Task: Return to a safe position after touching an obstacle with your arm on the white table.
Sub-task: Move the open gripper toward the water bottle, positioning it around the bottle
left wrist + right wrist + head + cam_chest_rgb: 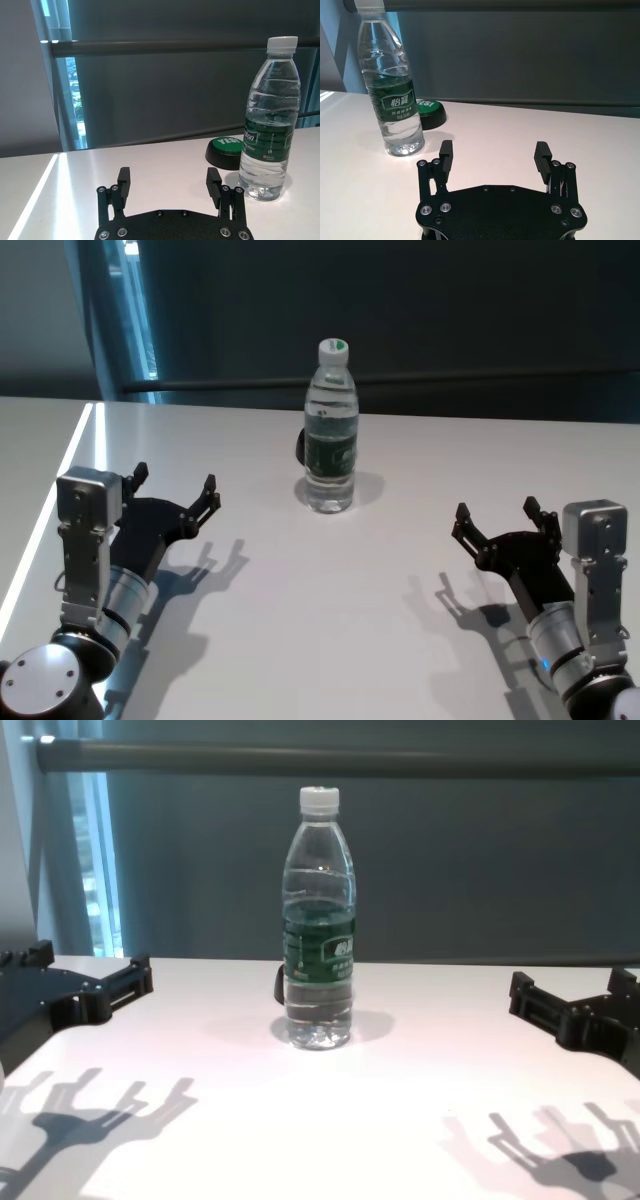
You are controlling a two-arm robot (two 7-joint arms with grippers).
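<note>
Head view: 1 bottle [331, 426] (upright), 2 end effectors, left end effector [176, 486], right end effector [496, 516], splayed

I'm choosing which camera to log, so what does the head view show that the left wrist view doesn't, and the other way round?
Only the head view shows both arms: the left pincer and right pincer, open, hovering on either side of the bottle, touching nothing. Only the left wrist view shows the green button behind the bottle clearly. Both show the water bottle standing upright on the white table, and the left pincer.
</note>
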